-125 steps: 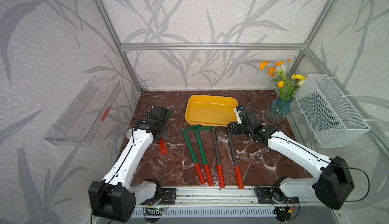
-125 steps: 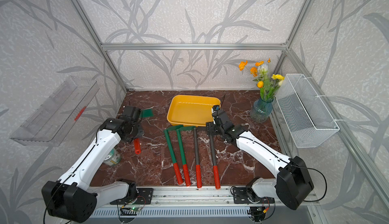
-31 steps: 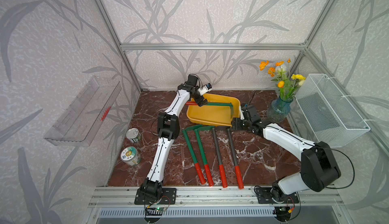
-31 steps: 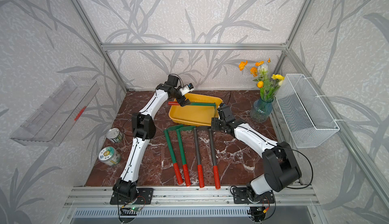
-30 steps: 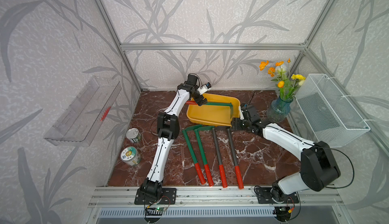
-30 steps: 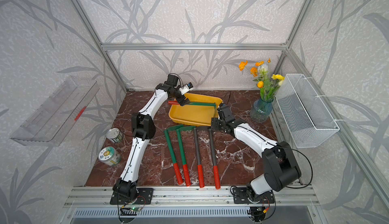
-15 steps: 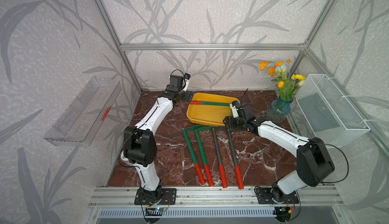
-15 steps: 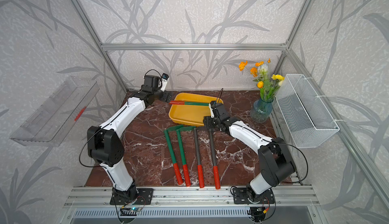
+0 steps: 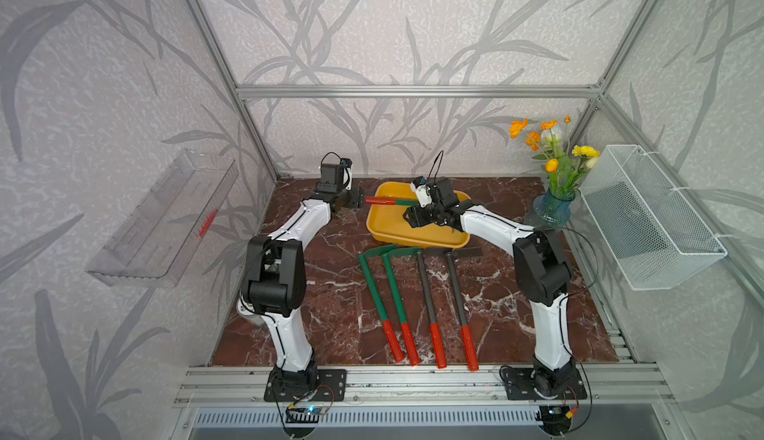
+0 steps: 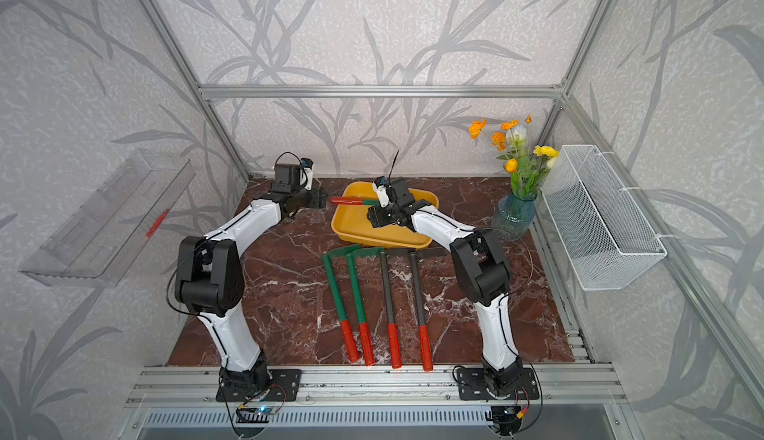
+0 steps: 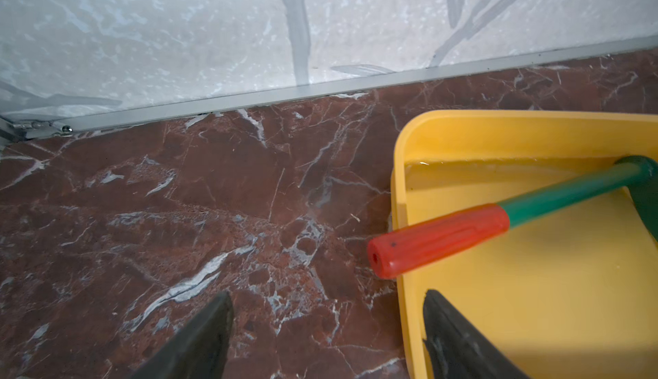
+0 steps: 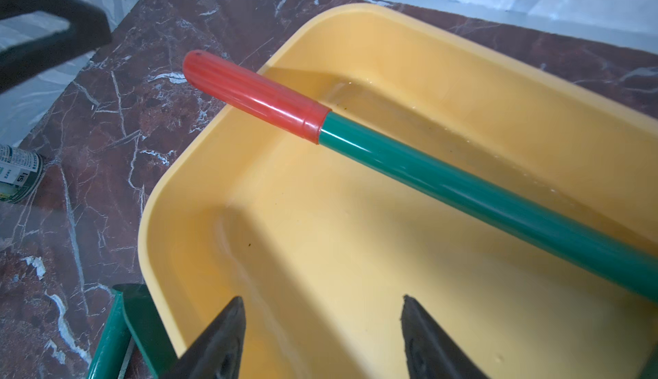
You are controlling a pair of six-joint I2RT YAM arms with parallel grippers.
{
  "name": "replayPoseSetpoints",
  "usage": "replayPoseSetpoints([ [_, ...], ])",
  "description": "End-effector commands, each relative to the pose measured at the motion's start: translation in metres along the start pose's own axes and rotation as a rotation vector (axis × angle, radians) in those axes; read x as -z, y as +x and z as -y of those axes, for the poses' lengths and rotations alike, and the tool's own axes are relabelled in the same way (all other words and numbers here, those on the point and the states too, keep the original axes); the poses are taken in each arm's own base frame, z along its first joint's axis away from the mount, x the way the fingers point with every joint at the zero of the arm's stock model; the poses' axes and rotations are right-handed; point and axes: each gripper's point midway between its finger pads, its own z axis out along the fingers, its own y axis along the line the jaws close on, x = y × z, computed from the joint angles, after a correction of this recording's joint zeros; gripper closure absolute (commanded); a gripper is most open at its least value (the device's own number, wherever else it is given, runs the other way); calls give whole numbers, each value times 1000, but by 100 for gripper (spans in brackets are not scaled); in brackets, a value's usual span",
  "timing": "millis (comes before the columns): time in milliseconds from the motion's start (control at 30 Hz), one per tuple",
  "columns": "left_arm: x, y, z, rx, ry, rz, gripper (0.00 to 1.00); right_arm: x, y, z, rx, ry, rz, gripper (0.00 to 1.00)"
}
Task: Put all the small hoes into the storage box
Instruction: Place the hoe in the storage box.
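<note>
Grippers both gape wide and empty: left gripper [image 11: 327,297] at the rim, right gripper [image 12: 322,300] over the storage box [image 12: 409,26]. One small hoe [image 12: 463,191] lies inside. Two green hoes [image 9: 373,293] and two dark-handled tools [image 9: 426,293] lie outside.

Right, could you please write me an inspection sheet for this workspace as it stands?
Surface: red-brown marble tabletop, white veins.
Job's things: small hoe lies with its head inside the yellow storage box, red grip sticking out over its rim.
Clutter: four long-handled tools before the box; can; flower vase.
Grippers: left tool open, empty, beside the grip; right tool open, empty, above the box.
Cables: black cables at both wrists, clear of the hoe.
Surroundings: clear tray, wire basket on the walls.
</note>
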Motion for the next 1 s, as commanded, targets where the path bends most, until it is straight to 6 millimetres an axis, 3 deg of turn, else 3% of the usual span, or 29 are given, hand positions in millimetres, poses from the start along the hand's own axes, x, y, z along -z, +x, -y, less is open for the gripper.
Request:
replayPoseSetpoints([
  [0,-7,-16,18,2,98,33,17,-3,0,-20,44,-52,-19,31],
  [433,-42,9,36,56,213,-4,17,-20,37,-26,31,-76,-111,32],
  [967,-85,0,70,41,272,31,16,-21,83,-31,3,-87,-192,33],
])
